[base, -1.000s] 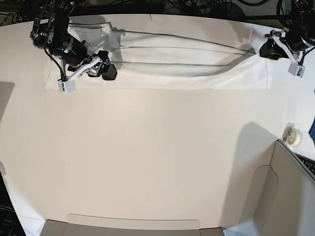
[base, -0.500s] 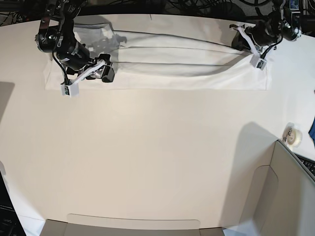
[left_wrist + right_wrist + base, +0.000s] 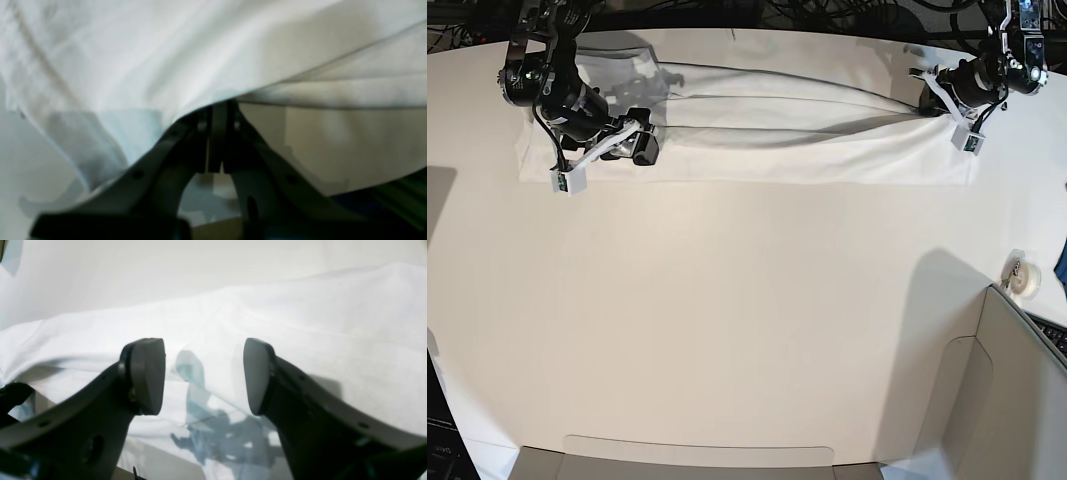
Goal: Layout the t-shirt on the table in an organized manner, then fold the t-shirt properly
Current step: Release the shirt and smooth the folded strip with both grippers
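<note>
The white cloth t-shirt (image 3: 757, 135), stretched long across the white surface's (image 3: 727, 320) far side, is pinched by the closed left pincer (image 3: 218, 115) while the right pincer (image 3: 204, 375) is held open above it, so gripping there is judged next.

Left wrist view was blurred throughout; the left end effector (image 3: 217, 140) had its base cut by the lower edge, and its fingertips disappeared under a fold of the t-shirt (image 3: 166, 60). In the base view, the small round object (image 3: 1025, 275) near the right edge was too small to identify.
</note>
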Robot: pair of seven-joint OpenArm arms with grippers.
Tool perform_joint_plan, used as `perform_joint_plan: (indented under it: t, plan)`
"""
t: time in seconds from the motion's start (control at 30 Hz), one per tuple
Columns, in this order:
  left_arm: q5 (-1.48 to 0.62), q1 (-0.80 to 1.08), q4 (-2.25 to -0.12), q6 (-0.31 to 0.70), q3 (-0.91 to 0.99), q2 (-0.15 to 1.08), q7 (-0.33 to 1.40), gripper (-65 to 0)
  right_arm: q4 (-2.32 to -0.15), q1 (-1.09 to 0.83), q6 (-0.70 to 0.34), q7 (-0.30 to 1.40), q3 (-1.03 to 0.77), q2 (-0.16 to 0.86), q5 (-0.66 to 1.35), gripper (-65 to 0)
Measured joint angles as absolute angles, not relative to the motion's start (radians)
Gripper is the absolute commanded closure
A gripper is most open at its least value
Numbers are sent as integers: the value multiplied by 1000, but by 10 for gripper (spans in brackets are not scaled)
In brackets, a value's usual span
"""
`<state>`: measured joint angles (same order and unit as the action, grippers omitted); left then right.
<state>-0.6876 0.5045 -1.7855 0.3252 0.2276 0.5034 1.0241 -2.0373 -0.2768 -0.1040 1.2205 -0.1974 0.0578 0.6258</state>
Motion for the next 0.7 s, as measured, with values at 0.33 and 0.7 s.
perform_joint_plan:
  t: [0.33, 0.7]
  plan:
    - [-683, 504, -1782, 321, 332, 546, 1024, 0, -2037, -277, -104, 1221, -197, 58, 625, -364]
    - [-683, 501, -1841, 322, 343, 566, 1028, 0, -2030, -283, -107, 1220, -193, 54, 537, -364]
